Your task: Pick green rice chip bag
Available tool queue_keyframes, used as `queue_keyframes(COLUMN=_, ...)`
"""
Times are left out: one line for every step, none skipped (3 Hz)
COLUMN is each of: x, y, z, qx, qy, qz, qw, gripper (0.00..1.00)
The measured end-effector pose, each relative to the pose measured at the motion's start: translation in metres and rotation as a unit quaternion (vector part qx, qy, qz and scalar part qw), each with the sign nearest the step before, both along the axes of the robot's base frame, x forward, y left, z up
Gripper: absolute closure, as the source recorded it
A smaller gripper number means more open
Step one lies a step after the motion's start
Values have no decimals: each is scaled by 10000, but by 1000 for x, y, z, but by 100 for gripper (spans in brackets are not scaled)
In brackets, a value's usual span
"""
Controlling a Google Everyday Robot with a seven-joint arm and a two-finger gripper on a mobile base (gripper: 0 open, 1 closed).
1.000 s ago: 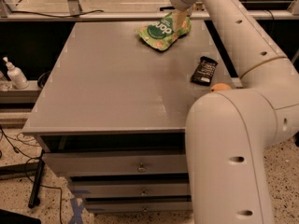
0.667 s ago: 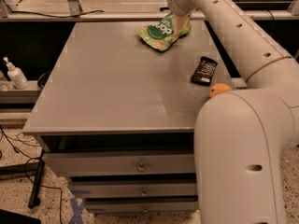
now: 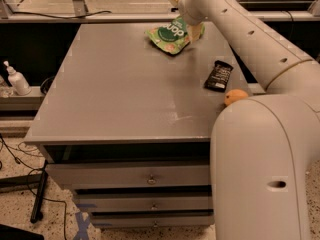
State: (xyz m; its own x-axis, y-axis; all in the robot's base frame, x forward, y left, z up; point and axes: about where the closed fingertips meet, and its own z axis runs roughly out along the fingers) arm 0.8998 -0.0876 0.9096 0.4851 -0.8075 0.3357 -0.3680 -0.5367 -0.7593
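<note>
In the camera view, you look down on a gray table (image 3: 115, 94) with drawers (image 3: 125, 176) under its top. The green rice chip bag (image 3: 169, 37) lies at the far end of the table, close to the back edge and a bit to the right of the middle. It is crinkly, with white letters on it and little orange-pink pictures.

Your pincer (image 3: 190, 24) is at the far end too. It sits right at the bag's upper right corner and hovers above the bag, not touching it. The pincer is open, not squeezed onto the bag.

The big white arm (image 3: 260, 174) fills the right side and reaches from the near corner up to the bag.

A small black wrapper (image 3: 218, 75) lies flat near the table's right edge, well apart from the bag. An orange (image 3: 235, 96) sits just below the wrapper, right beside the arm.

Off the table on the left, a white pump bottle (image 3: 15, 79) stands on a low shelf.
</note>
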Motion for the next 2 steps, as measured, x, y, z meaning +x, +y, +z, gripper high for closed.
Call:
queue_keyframes(x=7, y=5, z=0, qx=-187, qy=-39, qz=-22, qw=9998, gripper=0)
queue_keyframes(x=14, y=17, z=-11, qx=-326, qy=45, qz=26, qw=9995, gripper=0)
